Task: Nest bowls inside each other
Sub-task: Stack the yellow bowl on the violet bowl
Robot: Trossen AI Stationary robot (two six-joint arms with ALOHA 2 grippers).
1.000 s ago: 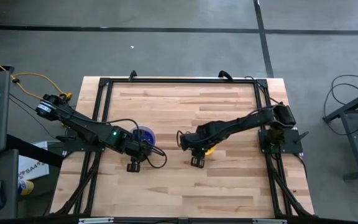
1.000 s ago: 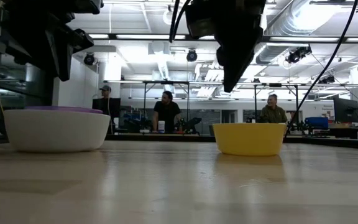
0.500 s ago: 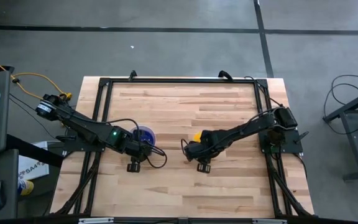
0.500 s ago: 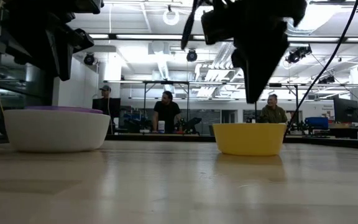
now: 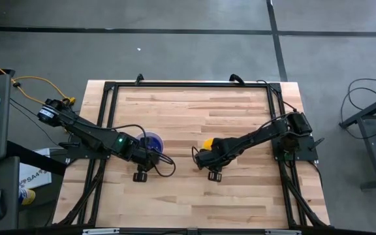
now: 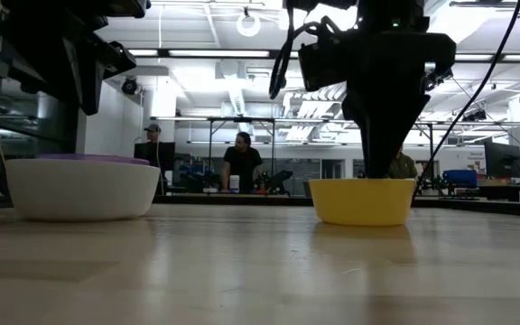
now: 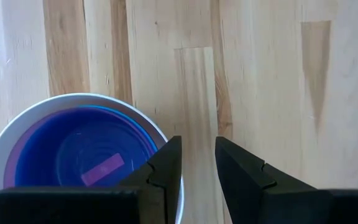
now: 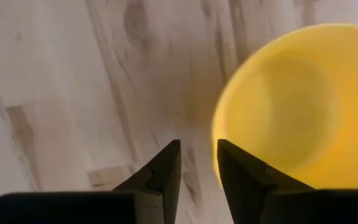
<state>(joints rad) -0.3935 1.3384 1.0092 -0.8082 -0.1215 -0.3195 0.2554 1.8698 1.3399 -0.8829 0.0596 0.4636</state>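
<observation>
A white bowl [image 7: 79, 98] stands on the table left of centre, with a purple bowl [image 7: 25, 152] and a blue bowl [image 7: 73, 155] nested inside it. My left gripper [image 7: 197, 155] hangs open above the table beside the white bowl's rim [image 5: 150, 155]. To the right stands a yellow bowl [image 8: 291, 106], on its own and upright on its base [image 6: 361, 200]. My right gripper [image 8: 198, 155] points down, open with a narrow gap. Its tips are at the height of the yellow bowl's rim [image 6: 382, 171], one finger over the rim and the other outside. My right gripper comes at the yellow bowl's rim [image 8: 217, 134] from above, pointing down. Whether a finger touches the rim, I cannot tell. The bowl stands flat on the table.
A black frame [image 5: 109, 88] runs along the table's edges. Bare wood lies between the two bowls [image 6: 242, 235] and toward the near edge. Beyond the table, people [image 6: 242, 162] sit and stand in the room.
My right gripper has come down toward the yellow bowl and shifted toward the table's right, until its tips reach rim height. Both bowls stay where they were.
</observation>
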